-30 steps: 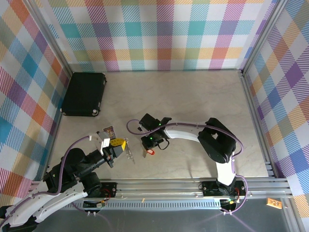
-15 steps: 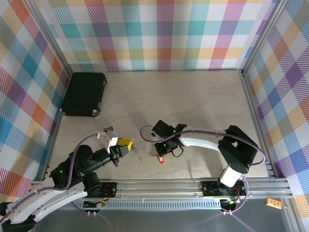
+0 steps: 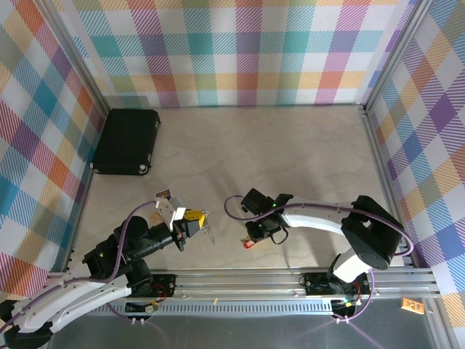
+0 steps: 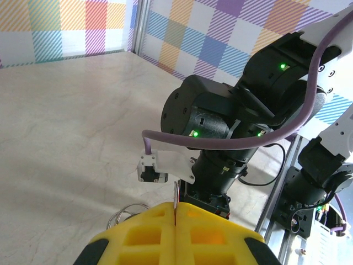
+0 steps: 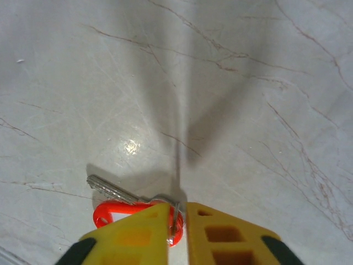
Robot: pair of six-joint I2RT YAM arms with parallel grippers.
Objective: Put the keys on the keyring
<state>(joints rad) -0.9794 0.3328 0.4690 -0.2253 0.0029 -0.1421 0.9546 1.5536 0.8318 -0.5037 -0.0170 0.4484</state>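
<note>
The key (image 5: 113,190) lies on the desk (image 5: 248,83), a red tag beside it half hidden behind the right fingers (image 5: 132,234). I cannot tell whether those barely parted fingers pinch it. The left fingers (image 4: 138,243) are clamped on the largely hidden keyring (image 3: 205,227), held near the key.

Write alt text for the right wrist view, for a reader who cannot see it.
A small silver key with a red tag beside it lies on a pale marbled table, the tag partly hidden by the yellow fingers of the right gripper. The fingers stand almost together, a narrow gap between them.
</note>
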